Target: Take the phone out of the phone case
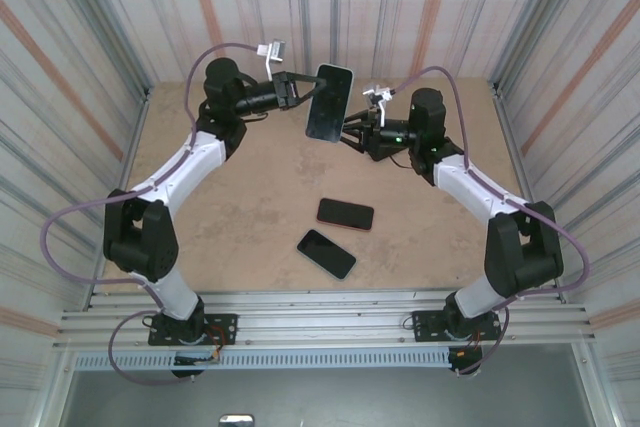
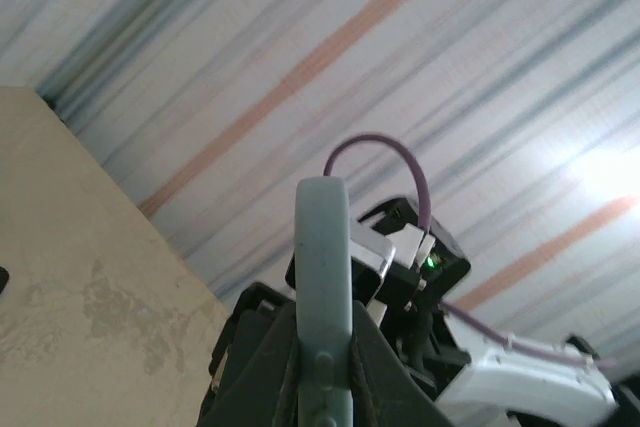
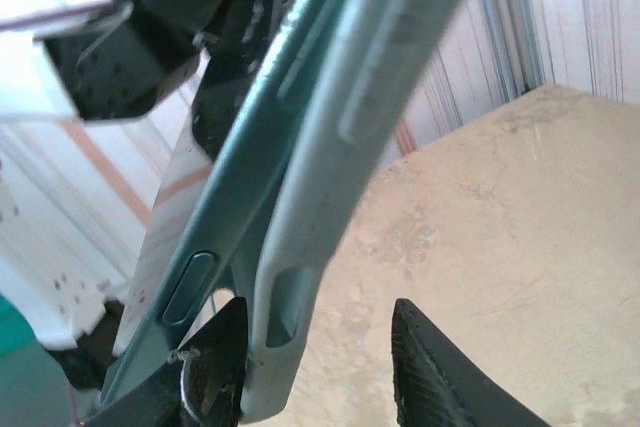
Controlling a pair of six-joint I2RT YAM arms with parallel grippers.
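Held above the desk, the phone case is clenched in the left fingers. The right fingers stand parted around its lower corner. The phone (one corner peeled clear) looks mostly seated.

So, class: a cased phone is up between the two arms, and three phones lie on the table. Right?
Yes: three phones lie on the table, a pink-edged phone and two dark phones, as the top external view shows. The cased phone is up between the arms.
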